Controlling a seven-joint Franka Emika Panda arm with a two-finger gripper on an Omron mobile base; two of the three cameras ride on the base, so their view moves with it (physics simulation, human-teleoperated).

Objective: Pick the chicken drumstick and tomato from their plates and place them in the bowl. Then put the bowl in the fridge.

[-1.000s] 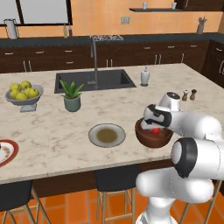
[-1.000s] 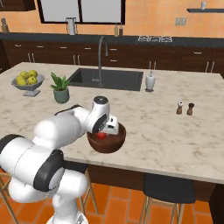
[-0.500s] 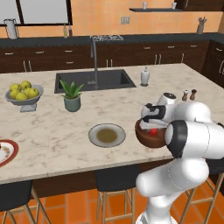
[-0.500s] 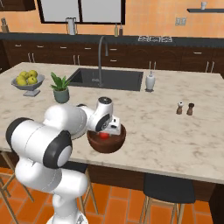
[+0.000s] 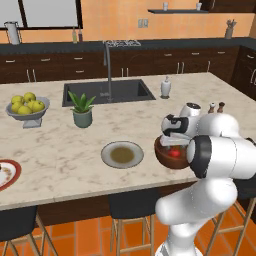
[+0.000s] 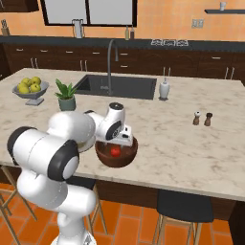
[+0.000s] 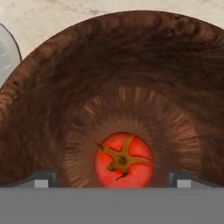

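The dark brown wooden bowl (image 5: 161, 156) (image 6: 103, 156) (image 7: 131, 57) stands near the front edge of the island. At its bottom lies the red tomato (image 5: 174, 152) (image 6: 115, 151) (image 7: 124, 159), stem side up. My gripper (image 5: 172, 142) (image 6: 120, 141) (image 7: 113, 178) hangs just over the bowl, open, and its fingertips (image 7: 43, 178) stand wide on either side of the tomato without touching it. The grey-rimmed plate (image 5: 122, 154) (image 7: 6, 57) sits left of the bowl, and the red-rimmed plate (image 5: 6, 173) is cut off by the left edge. The chicken drumstick and the fridge are out of view.
A grey footed bowl of yellow-green apples (image 5: 27, 107) (image 6: 30, 88) and a potted plant (image 5: 81, 111) (image 6: 66, 96) stand at the left. Behind are the sink (image 5: 107, 93), a soap bottle (image 5: 165, 87) and two shakers (image 5: 216, 107) (image 6: 202, 118). Stools stand under the island's front edge.
The jaws have spread wide and the tomato now lies free at the bottom of the bowl. The arm's elbow has swung forward; the bowl has stayed in place.
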